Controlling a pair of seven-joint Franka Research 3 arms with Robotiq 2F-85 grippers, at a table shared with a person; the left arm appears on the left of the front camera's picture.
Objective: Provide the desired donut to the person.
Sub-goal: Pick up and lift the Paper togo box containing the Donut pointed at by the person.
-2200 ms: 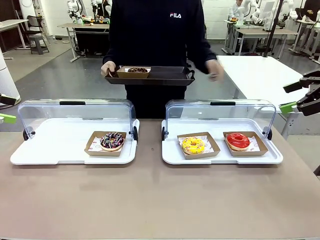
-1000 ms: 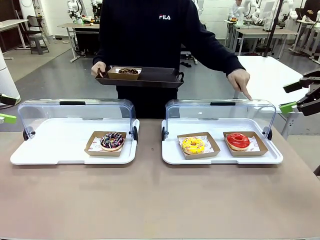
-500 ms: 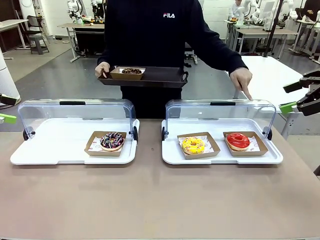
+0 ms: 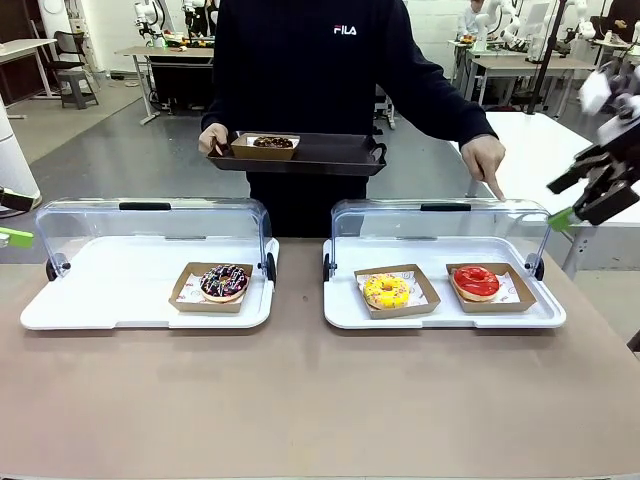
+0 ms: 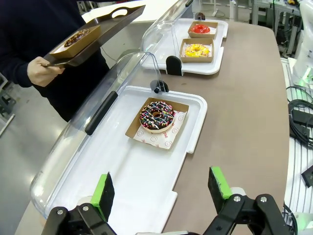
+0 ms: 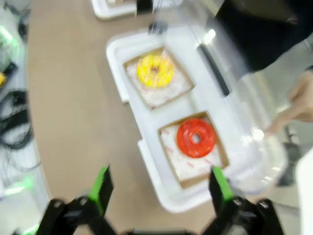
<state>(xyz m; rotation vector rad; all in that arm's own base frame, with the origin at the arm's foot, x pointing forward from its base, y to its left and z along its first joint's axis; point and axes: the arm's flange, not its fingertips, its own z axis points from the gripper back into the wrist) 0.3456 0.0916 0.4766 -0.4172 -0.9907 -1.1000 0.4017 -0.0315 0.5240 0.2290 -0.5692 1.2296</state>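
A brown table (image 4: 300, 400) carries two white trays, set side by side toward its far edge with a small gap between them. The left tray (image 4: 110, 285) and the right tray (image 4: 440, 322) each have a clear domed lid (image 4: 150, 225) raised open along the far side.

Front facing person (image 4: 310, 90), wrist views downward

Blurred in the right wrist view: ahead of the right tool (image 6: 160, 188), red donut (image 6: 196, 137) and yellow donut (image 6: 154, 70) soft-edged. Far right of that tool, the person's hand (image 6: 298, 105) smeared and cut by the edge. In the front view, right tool blurred; left tool (image 4: 15, 220) mostly cut off at the picture's left side. Beyond both tools, the person (image 4: 310, 80) cropped above the shoulders.
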